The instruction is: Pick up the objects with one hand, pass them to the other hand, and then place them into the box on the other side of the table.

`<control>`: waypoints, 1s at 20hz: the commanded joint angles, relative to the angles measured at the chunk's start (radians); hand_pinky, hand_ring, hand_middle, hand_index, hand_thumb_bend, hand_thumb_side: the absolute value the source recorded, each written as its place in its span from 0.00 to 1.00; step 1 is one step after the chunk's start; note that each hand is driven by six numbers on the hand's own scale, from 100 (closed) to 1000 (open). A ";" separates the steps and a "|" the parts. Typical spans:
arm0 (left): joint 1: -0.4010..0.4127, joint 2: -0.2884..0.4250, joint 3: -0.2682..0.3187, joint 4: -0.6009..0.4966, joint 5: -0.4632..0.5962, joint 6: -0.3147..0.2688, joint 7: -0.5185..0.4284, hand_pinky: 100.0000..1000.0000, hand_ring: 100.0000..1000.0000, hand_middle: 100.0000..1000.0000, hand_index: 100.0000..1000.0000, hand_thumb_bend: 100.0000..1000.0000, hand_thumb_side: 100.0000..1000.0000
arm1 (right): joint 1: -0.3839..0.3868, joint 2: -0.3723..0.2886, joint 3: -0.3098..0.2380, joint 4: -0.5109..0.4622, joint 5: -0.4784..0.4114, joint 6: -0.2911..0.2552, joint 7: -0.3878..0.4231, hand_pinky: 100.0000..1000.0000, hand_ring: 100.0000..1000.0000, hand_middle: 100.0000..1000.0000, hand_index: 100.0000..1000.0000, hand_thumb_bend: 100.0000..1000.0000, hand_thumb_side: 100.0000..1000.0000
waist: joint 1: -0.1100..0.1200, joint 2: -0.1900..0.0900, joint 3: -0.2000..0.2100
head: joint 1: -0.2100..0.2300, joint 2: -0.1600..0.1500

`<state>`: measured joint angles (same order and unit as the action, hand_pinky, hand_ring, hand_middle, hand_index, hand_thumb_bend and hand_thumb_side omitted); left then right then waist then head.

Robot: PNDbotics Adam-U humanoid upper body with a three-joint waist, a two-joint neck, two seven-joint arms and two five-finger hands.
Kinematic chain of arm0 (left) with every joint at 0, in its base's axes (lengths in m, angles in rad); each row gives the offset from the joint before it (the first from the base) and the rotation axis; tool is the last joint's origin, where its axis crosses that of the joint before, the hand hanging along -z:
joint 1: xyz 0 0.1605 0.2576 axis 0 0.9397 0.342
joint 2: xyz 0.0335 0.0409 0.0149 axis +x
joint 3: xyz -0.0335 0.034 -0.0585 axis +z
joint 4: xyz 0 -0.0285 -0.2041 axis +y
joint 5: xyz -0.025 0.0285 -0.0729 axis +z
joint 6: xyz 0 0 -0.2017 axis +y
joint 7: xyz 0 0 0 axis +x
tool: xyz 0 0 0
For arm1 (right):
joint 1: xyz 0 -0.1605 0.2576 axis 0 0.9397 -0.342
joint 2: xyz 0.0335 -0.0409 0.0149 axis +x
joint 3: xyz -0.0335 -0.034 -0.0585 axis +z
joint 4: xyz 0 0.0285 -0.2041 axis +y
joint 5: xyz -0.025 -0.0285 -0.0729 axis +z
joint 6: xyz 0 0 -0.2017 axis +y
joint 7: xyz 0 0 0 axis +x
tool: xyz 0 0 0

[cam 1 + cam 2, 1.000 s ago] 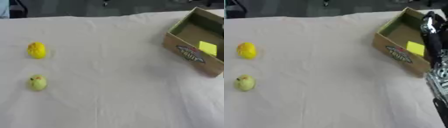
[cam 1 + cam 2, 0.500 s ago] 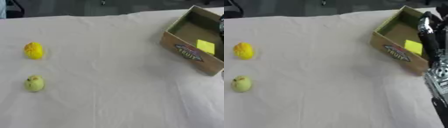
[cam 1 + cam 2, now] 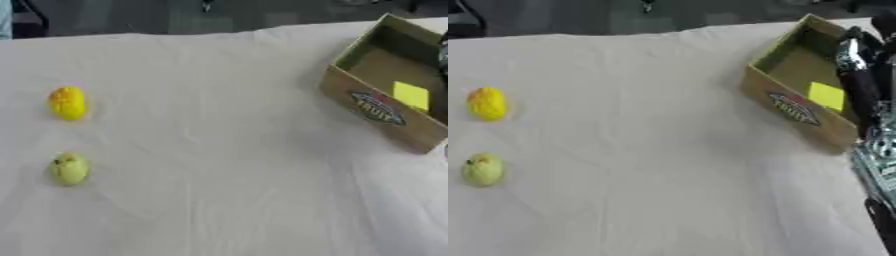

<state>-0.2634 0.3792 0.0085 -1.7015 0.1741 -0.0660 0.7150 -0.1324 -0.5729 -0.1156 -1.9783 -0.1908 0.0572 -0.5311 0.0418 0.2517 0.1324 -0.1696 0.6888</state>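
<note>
- On the worktop's (image 3: 227, 150) left side lie two small fruit-like objects: a yellow one (image 3: 67, 103) farther off, a green one (image 3: 68, 168) nearer, well apart from each other
- Across the worktop stands one cardboard box (image 3: 382, 107), open-topped, with a yellow patch inside
- Both objects look light, rounded and probably smooth, so they may roll; a grasp around the middle seems best
- Right hand (image 3: 859, 75) hangs at the box's edge holding nothing; whether its fingers are spread I cannot tell
- Left hand is out of sight
</note>
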 commanded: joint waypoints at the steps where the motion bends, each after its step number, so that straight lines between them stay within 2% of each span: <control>1: -0.005 0.039 0.000 -0.002 0.048 0.018 -0.029 0.72 0.75 0.67 0.82 0.46 0.62 | -0.008 -0.026 -0.007 -0.022 -0.011 -0.001 0.008 1.00 0.95 0.96 1.00 0.00 0.50 | -0.002 -0.016 -0.001 | 0.005 0.009; 4: -0.005 0.041 -0.003 0.005 0.095 0.040 -0.065 0.71 0.77 0.72 0.86 0.36 0.81 | -0.005 -0.027 -0.007 -0.022 -0.020 0.002 0.019 1.00 0.96 0.97 1.00 0.00 0.50 | -0.002 -0.017 -0.003 | 0.005 0.013; 5: -0.006 0.040 -0.005 0.009 0.125 0.045 -0.076 0.73 0.79 0.75 0.90 0.30 0.94 | -0.005 -0.028 -0.006 -0.022 -0.026 0.005 0.024 1.00 0.96 0.97 1.00 0.00 0.51 | -0.002 -0.017 -0.003 | 0.006 0.013; 6: -0.005 0.039 -0.009 0.015 0.164 0.048 -0.088 0.74 0.80 0.77 0.95 0.23 1.00 | -0.005 -0.029 -0.006 -0.022 -0.031 0.006 0.029 1.00 0.96 0.98 1.00 0.00 0.51 | -0.002 -0.017 -0.004 | 0.007 0.013; 9: -0.006 0.048 -0.014 0.026 0.252 0.051 -0.131 0.75 0.81 0.79 0.99 0.25 1.00 | -0.005 -0.032 -0.007 -0.022 -0.049 0.005 0.041 1.00 0.96 0.98 1.00 0.00 0.52 | -0.002 -0.019 -0.004 | 0.008 0.015; 12: -0.009 0.057 -0.011 0.020 0.281 0.043 -0.181 0.75 0.81 0.77 0.94 0.31 1.00 | -0.002 -0.035 -0.007 -0.022 -0.069 0.007 0.051 1.00 0.96 0.98 1.00 0.00 0.52 | -0.003 -0.021 -0.003 | 0.008 0.024; 15: -0.013 0.068 -0.001 0.002 0.257 0.014 -0.213 0.78 0.82 0.75 0.89 0.30 0.99 | 0.000 -0.037 -0.009 -0.022 -0.078 0.014 0.060 1.00 0.96 0.98 1.00 0.00 0.52 | -0.004 -0.022 -0.002 | 0.011 0.026; 16: -0.015 0.072 0.004 -0.005 0.240 0.002 -0.215 0.79 0.82 0.73 0.88 0.33 0.91 | 0.001 -0.037 -0.009 -0.022 -0.078 0.016 0.062 1.00 0.96 0.98 1.00 0.00 0.52 | -0.004 -0.022 -0.002 | 0.012 0.025; 17: -0.016 0.074 0.008 -0.011 0.219 -0.011 -0.212 0.79 0.82 0.73 0.87 0.37 0.92 | 0.001 -0.037 -0.010 -0.022 -0.078 0.018 0.063 1.00 0.96 0.98 1.00 0.00 0.52 | -0.004 -0.022 -0.002 | 0.012 0.024; 18: -0.016 0.075 0.012 -0.014 0.203 -0.020 -0.203 0.76 0.80 0.71 0.86 0.37 1.00 | 0.001 -0.037 -0.010 -0.022 -0.078 0.021 0.064 1.00 0.96 0.98 1.00 0.00 0.51 | -0.005 -0.022 -0.001 | 0.012 0.023; 20: -0.016 0.075 0.015 -0.009 0.175 -0.023 -0.178 0.72 0.78 0.70 0.84 0.40 1.00 | 0.001 -0.038 -0.011 -0.022 -0.077 0.023 0.066 1.00 0.96 0.97 1.00 0.00 0.51 | -0.005 -0.022 -0.002 | 0.013 0.020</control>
<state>-0.2667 0.4208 0.0089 -1.6918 0.3695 -0.0809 0.5268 -0.1262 -0.5764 -0.1159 -1.9783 -0.2618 0.0794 -0.4687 0.0389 0.2508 0.1303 -0.1601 0.7102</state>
